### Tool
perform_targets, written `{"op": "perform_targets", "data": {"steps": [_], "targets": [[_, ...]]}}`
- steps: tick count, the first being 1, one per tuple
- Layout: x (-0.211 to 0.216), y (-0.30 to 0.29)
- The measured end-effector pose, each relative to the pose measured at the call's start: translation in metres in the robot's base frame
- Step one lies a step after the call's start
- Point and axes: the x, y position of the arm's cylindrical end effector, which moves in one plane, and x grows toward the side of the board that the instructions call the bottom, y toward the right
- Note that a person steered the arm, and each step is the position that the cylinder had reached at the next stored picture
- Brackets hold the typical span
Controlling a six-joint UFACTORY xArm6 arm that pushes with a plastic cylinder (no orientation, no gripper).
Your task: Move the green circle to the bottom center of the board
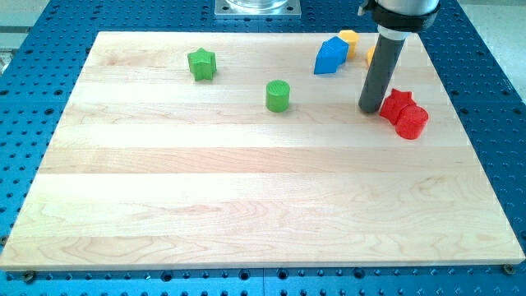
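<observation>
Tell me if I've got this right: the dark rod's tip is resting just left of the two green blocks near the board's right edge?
Not quite: those two blocks are red, not green. The camera view shows my tip just left of the red star, with the red cylinder beside it, near the board's right edge.

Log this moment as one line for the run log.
my tip: just left of red star | green circle: upper middle, untouched, apart from tip | status: not yet at bottom center
</observation>
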Motion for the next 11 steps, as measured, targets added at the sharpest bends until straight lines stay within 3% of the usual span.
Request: {"op": "perform_targets", "data": {"steps": [11], "targets": [[0.007,-0.106]]}}
